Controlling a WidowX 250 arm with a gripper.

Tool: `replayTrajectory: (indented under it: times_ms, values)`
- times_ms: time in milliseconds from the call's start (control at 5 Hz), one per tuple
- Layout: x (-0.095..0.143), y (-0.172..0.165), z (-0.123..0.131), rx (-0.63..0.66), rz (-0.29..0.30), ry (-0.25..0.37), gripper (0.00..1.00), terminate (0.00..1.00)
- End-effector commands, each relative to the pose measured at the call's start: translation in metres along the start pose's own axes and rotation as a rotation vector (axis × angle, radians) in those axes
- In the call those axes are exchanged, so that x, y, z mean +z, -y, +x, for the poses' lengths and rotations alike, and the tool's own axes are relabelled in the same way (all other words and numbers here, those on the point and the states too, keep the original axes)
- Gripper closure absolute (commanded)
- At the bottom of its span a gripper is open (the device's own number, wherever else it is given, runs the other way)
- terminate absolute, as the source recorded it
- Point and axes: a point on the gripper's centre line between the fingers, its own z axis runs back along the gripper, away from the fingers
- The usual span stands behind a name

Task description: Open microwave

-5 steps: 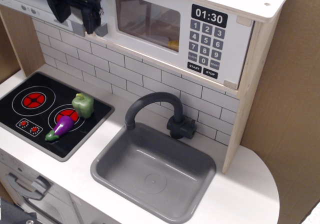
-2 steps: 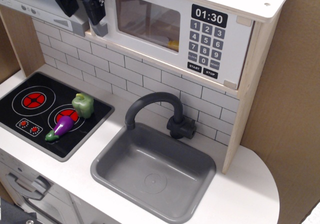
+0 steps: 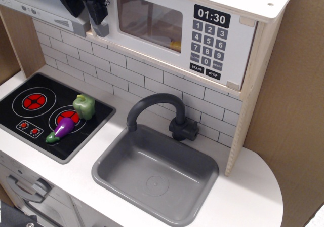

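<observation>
step: reaching for the grey handle (image 3: 100, 28) at the door's left edge
gripper (image 3: 83, 4): black, at the handle top; whether its jaws grip cannot be told
microwave (image 3: 177, 29): upper shelf, door looks closed
next: secure handle, pull outward

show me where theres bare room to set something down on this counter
Free: the white counter right of the sink, and the sink basin itself. Crowded: the stove, where a pepper and eggplant sit on the right burner.
</observation>
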Motion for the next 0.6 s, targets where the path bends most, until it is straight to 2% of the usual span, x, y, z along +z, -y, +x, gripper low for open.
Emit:
replayTrajectory:
  times_ms: [0, 200, 400]
  values:
    - [0.02, 0.006, 0.009, 0.026, 0.041, 0.094, 1.0, 0.0]
    - [0.025, 0.008, 0.003, 0.027, 0.032, 0.097, 1.0, 0.0]
    - [0.036, 0.012, -0.019, -0.007, 0.01, 0.08, 1.0, 0.0]
